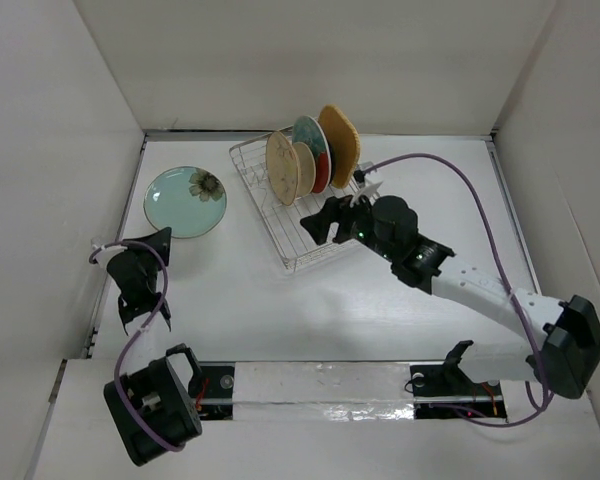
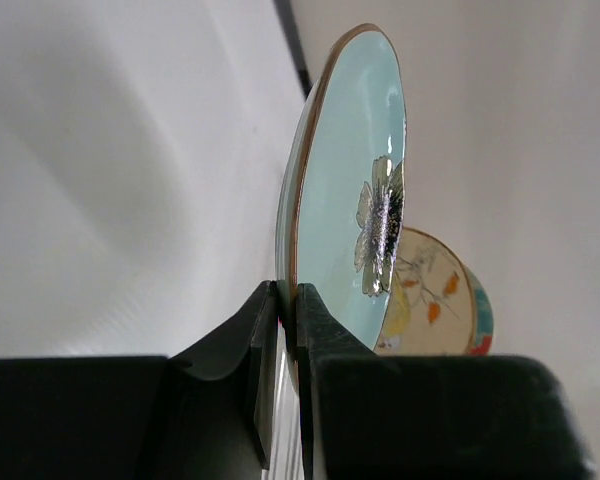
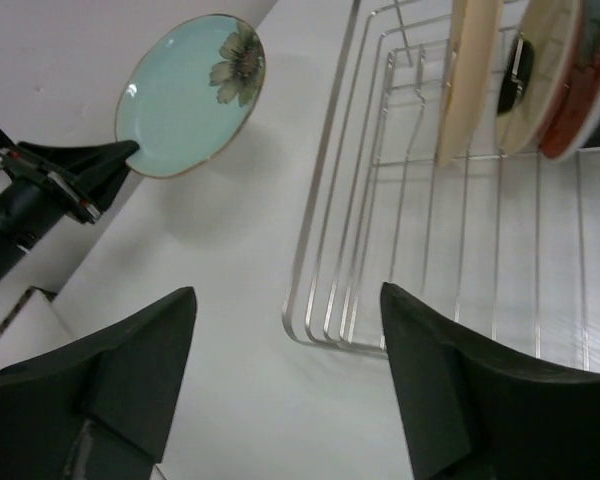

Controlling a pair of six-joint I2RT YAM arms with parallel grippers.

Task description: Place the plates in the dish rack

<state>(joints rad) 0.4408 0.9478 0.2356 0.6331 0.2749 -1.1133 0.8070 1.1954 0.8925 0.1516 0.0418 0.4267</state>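
Note:
The pale teal flowered plate lies left of the dish rack, low over the table. My left gripper is shut on its near rim; in the left wrist view the fingers pinch the plate's edge. The beige floral plate, the cream plate with a dark mark, the red patterned plate and the orange plate stand upright in the rack. The black plate is hidden. My right gripper is open and empty over the rack's near end.
White walls close in the table at the left, back and right. The rack sits askew at the back centre. The right arm reaches diagonally across the right half of the table.

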